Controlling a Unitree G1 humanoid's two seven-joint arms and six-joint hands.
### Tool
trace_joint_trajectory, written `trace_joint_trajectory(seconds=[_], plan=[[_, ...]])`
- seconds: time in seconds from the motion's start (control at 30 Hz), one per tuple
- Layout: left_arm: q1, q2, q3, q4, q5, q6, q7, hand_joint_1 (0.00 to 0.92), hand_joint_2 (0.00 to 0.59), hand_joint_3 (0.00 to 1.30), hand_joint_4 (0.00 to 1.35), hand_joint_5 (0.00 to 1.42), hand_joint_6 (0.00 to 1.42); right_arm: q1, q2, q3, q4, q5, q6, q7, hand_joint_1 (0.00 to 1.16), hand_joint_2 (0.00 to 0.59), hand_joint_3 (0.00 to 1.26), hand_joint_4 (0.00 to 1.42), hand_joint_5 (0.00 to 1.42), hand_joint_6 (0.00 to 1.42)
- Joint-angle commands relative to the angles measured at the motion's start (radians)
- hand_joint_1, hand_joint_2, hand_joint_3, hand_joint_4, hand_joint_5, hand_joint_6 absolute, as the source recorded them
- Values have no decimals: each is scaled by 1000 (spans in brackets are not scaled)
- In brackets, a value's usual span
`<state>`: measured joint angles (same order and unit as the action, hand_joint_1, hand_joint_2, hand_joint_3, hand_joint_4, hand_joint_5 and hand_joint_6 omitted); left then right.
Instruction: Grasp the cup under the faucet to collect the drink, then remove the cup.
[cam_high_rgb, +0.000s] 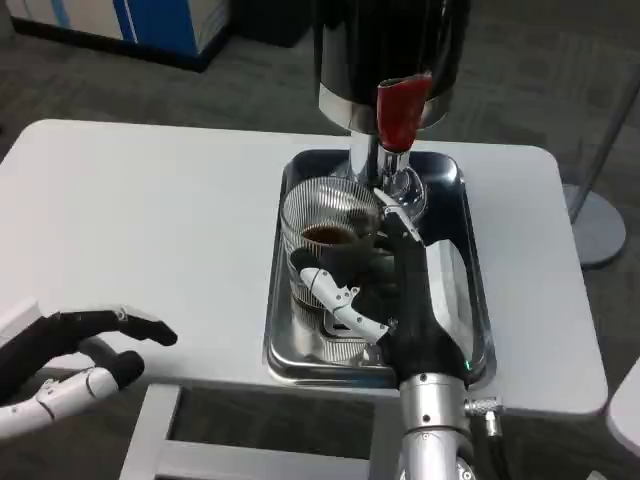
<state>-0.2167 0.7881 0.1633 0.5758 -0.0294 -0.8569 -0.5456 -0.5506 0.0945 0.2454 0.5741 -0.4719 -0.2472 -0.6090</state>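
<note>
A clear ribbed cup (325, 225) with dark drink in its bottom stands in the steel tray (452, 180), just left of and below the faucet's chrome spout (400, 185). The black dispenser (390, 55) rises behind, with a red tap lever (402, 108) at its front. My right hand (375, 290) reaches up over the tray and is closing on the cup from the near right side, fingers still half open. My left hand (85, 350) hovers at the table's near left edge, fingers apart and holding nothing.
The white table (150, 220) stretches wide to the left of the tray. A round grey stand base (600, 225) sits on the floor at the right. Blue and white boxes (130, 25) stand on the floor behind the table.
</note>
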Motion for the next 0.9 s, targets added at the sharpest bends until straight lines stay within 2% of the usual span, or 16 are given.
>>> trace_joint_trajectory(seconds=[0.03,0.4,0.9], plan=[[-5,19,-7,17,11,-15,-12,0,191,442,318,269,531,9,15,-2,17,0,-18,-22,611,275,290,418,474,656],[-33,14,-24,41,19,-18,-9,0,202,442,318,269,531,25,5,-9,-20,-17,-26,-59,611,275,340,511,603,842],[-63,6,-38,70,24,-23,-6,0,214,442,318,269,531,61,-16,-14,-57,-23,-40,-65,631,277,419,627,748,1027]])
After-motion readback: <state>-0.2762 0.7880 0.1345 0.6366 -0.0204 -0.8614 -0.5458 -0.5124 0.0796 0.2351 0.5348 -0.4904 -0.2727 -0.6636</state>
